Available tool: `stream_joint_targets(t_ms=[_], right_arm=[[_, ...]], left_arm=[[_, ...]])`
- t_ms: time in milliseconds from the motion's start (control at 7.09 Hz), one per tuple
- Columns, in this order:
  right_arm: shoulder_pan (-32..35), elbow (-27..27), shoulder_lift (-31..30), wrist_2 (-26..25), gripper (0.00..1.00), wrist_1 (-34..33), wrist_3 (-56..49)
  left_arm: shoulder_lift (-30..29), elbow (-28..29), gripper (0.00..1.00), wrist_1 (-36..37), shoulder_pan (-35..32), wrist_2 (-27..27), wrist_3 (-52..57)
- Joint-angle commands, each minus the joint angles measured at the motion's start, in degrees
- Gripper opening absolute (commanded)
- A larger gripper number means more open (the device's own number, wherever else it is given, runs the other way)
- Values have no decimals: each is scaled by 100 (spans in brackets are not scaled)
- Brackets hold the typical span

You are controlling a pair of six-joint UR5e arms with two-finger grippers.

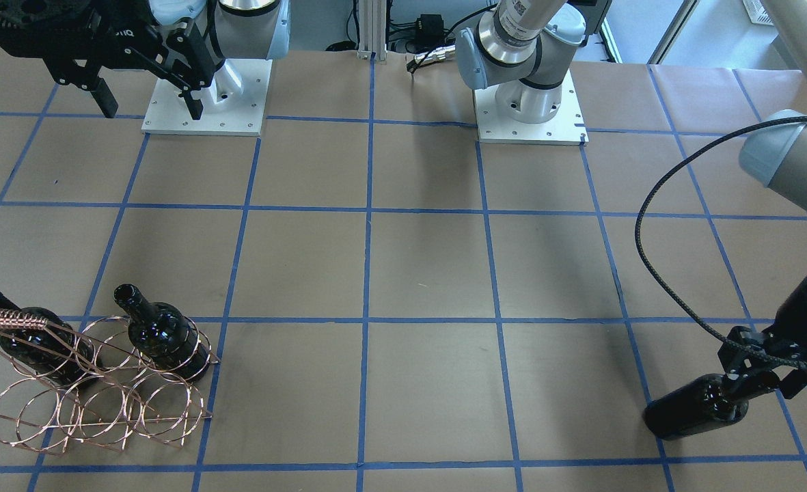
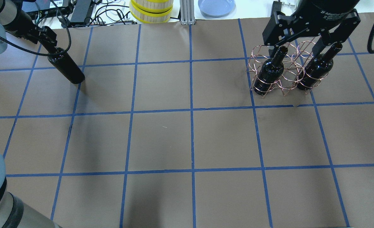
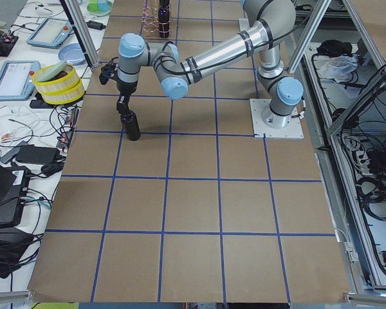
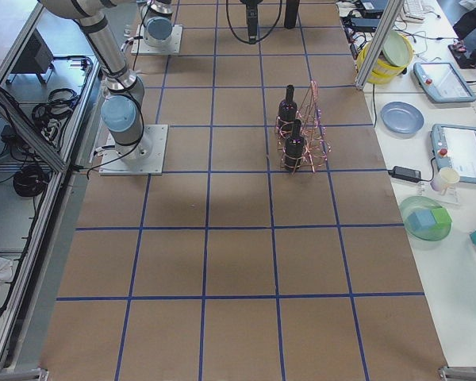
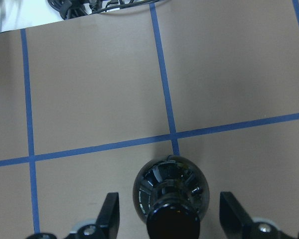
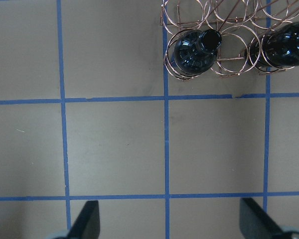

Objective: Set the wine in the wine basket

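Item 1: the table [image 2: 190, 139], covered in brown paper with a blue tape grid, carries nothing across the squares nearest the robot's bases. Item 2: the right gripper [image 6: 169, 206] hangs high over the robot's right half of the table. Its fingers [image 6: 87, 219] are spread wide with nothing between them, and it sits on the robot's side of the wine basket [image 2: 288, 76]. Item 3: the wine basket stands towards the far edge on the robot's right. Two bottles are seated neck-up in the row of rings nearer the robot, one [image 2: 269, 74] at one end and the other [image 2: 315, 71] at the opposite end, with wire rings between them. The row of rings farther from the robot holds nothing. Item 4: the wine bottle [image 2: 67, 68] stands upright on the paper at the far left of the table, beside a crossing of tape lines and well apart from the basket. Item 5: the left gripper [image 5: 168, 198] is lowered over this bottle with one finger on each side of the neck. The wrist view shows clear gaps between each finger and the glass, so the tool is released, not clamped. Item 6: beyond the far edge sit a yellow-rimmed stack [image 2: 151, 9] and a blue plate [image 2: 216, 5].
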Motion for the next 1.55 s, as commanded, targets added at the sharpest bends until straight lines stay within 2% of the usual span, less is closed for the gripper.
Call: stream_joint_targets(t_ms=[0,282,564,988,1129,1270,1411], right_arm=[[10,49,121,-51,100,-73,32],[-8,50,340,-182,100,-64,32],[-34,-3,394,-323,100,-38,23],[-8,76,359,-280,100,-73,40],[18,293,385,-288,100,-117,32],[-8,522,403,-349,100,-787,-3],[18,655,403,-289,100,-959,101]], left_arm=[[-5,-14,70,7,2,-9,-8],[-58,-15,67,7,2,-9,-17],[-58,-15,59,7,2,-9,-34],[-58,-41,29,-2,2,-9,-34],[-49,-32,24,-2,2,-26,-43],[-32,-32,12,-2,2,-26,-52],[12,-49,9,-11,2,-26,-69]])
